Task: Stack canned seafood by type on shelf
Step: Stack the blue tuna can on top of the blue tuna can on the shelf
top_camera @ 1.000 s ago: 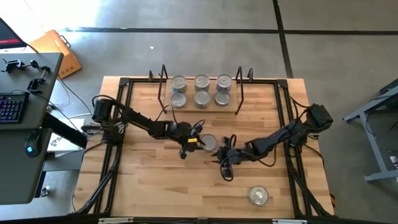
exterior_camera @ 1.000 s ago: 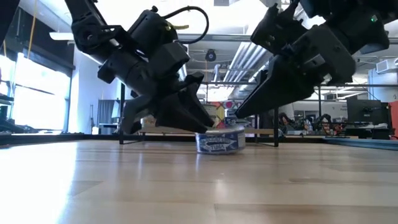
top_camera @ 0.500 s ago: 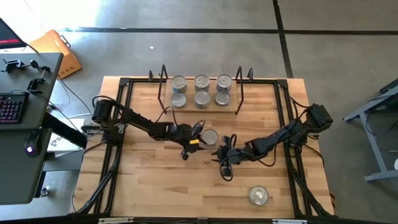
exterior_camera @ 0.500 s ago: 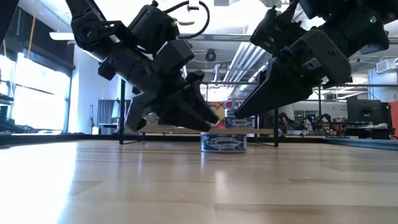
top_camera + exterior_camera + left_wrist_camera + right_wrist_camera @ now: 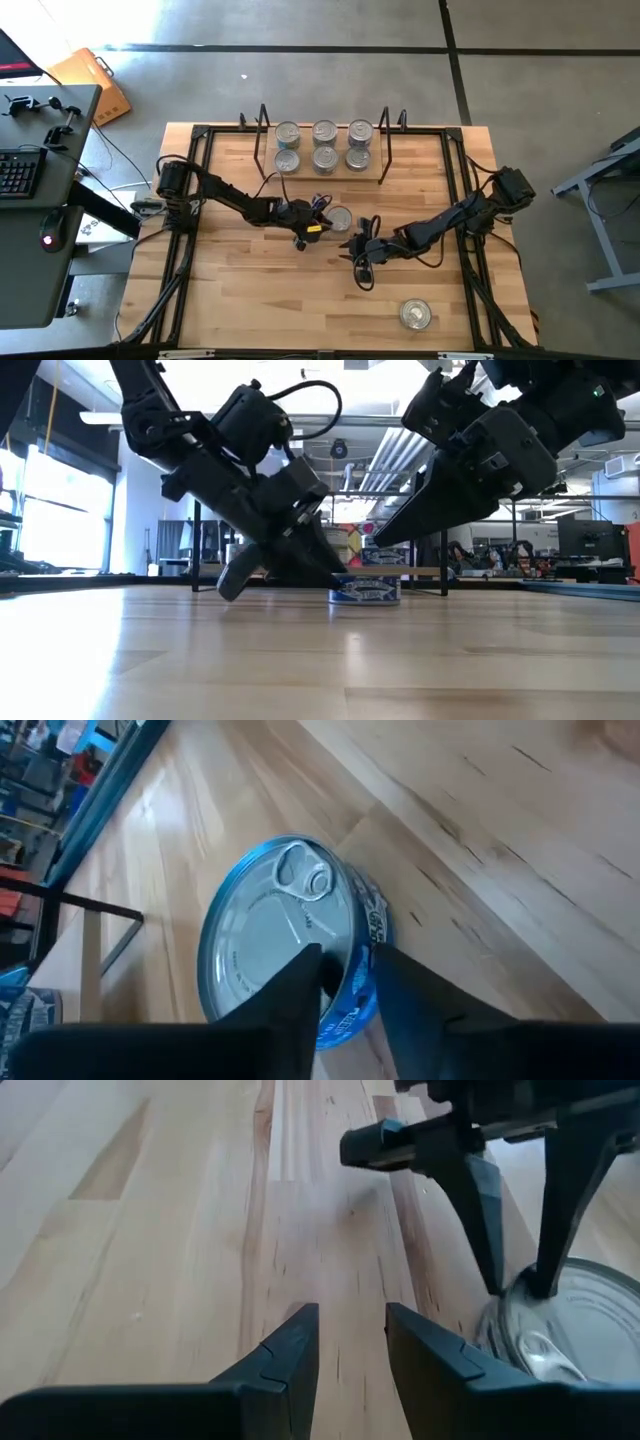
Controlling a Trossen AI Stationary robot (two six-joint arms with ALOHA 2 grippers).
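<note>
Canned seafood: blue tin [image 5: 338, 218] mid-table, at 6 o'clock from shelf [image 5: 322, 176]; we saw it nudged shelfward over last second. Left gripper [image 5: 346, 982] pinched its rim, narrow grip. Right gripper [image 5: 360, 254] idle, slightly parted, nearby. Six tins shelved; stacking unfinished.

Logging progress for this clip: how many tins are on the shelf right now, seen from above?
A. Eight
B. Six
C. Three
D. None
B: the high view shows six tins on the shelf, in two rows of three, while one blue tin sits mid-table at the left hand and another tin lies near the table's front edge.
</note>
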